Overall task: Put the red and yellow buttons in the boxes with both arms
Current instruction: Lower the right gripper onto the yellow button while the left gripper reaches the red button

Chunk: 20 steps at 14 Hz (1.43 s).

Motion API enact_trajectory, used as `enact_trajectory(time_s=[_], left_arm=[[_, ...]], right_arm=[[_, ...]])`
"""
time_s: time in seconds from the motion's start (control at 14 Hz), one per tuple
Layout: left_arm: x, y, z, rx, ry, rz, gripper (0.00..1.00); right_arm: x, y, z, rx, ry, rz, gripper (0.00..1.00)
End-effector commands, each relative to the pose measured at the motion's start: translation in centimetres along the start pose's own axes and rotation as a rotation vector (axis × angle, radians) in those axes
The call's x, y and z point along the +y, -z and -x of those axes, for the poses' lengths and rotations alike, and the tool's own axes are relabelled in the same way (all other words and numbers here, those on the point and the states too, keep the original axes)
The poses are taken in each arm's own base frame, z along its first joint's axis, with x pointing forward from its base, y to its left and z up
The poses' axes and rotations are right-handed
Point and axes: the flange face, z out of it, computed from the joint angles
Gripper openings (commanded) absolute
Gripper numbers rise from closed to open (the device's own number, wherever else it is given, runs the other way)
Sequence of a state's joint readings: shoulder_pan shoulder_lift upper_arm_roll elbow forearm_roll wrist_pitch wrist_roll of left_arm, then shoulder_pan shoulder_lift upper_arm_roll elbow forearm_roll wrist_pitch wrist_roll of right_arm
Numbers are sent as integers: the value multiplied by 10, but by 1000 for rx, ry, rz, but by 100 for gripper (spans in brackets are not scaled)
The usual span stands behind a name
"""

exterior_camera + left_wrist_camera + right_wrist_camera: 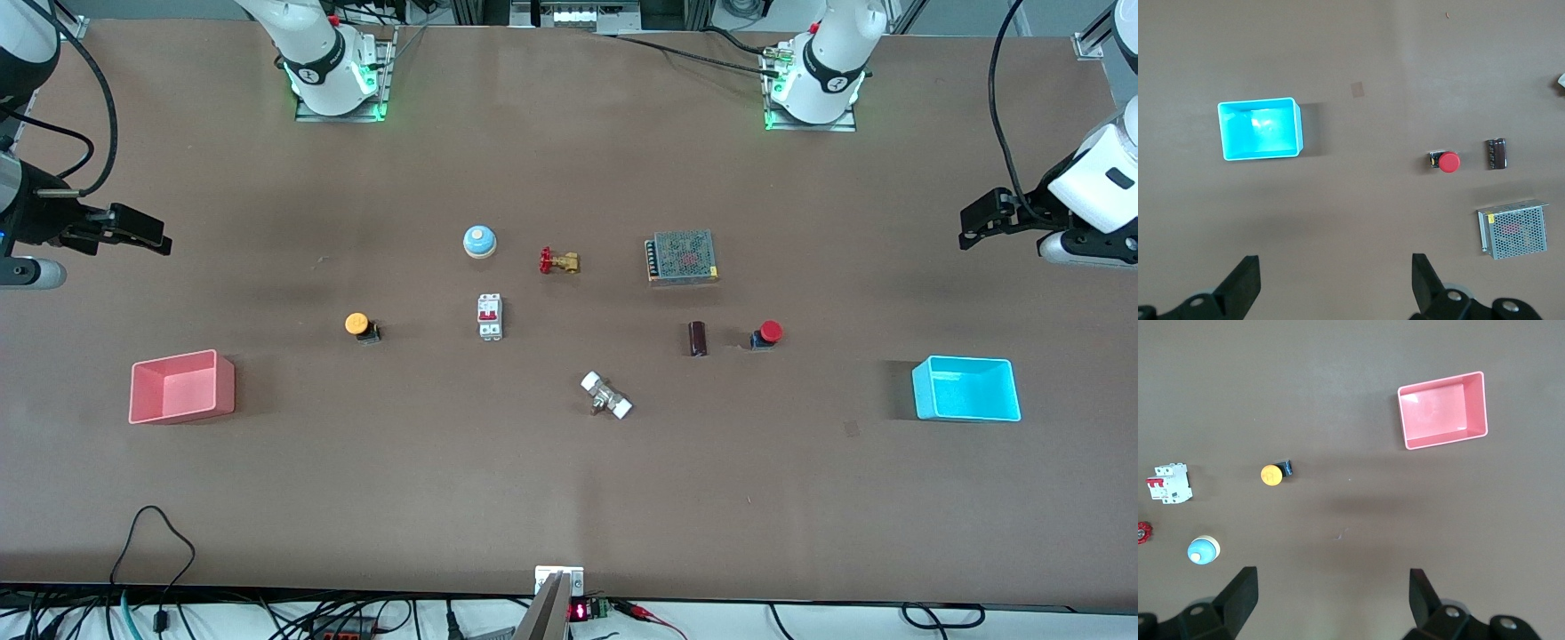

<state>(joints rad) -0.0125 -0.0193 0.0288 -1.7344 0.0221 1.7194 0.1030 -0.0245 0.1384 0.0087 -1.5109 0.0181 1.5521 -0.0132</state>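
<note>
Worktop (569, 498) is seen from the front w/ yellow button (357, 324) near pink box (181, 386) at right arm's end, red button (770, 332) near cyan box (966, 388) at left arm's end. Right tool (142, 233) and left tool (982, 216) are held up over the worktop ends, both waiting.

Left wrist view: left tool's fingers (1245, 285) are spread wide, nothing gripped; cyan box (1260, 128) and red button (1447, 162) lie apart.

Right wrist view: right tool's fingers (1241, 595) are likewise spread, empty; yellow button (1272, 475), pink box (1443, 409) are seen well apart.
</note>
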Motion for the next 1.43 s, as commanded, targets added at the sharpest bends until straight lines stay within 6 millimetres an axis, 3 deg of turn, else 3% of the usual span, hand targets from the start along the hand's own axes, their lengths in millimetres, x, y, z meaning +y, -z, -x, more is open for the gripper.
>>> enact_trajectory(time_s=[0.0,0.29,0.43,0.79,1.0,1.21,1.36], left_arm=[[-1,5,-3,-5,-7,18,100],[0,6,-4,-4,-7,17,100],[0,6,-4,-4,-7,17,100],[0,6,-4,-4,-4,17,100],[2,3,-5,-10,-7,21,100],[5,-33,-18,-81,-23,30,100],[23,-53,-18,-151,-55,36,100]], right_arm=[[1,3,0,-7,-5,10,100],[-1,-2,-1,-13,-5,6,100],[-6,-26,-9,-56,2,-1,100],[-57,-117,-42,-38,69,-20,100],[-76,-173,-44,-1,101,-14,100],[-101,-223,-33,47,133,-23,100],[-120,-248,-28,66,84,-26,100]])
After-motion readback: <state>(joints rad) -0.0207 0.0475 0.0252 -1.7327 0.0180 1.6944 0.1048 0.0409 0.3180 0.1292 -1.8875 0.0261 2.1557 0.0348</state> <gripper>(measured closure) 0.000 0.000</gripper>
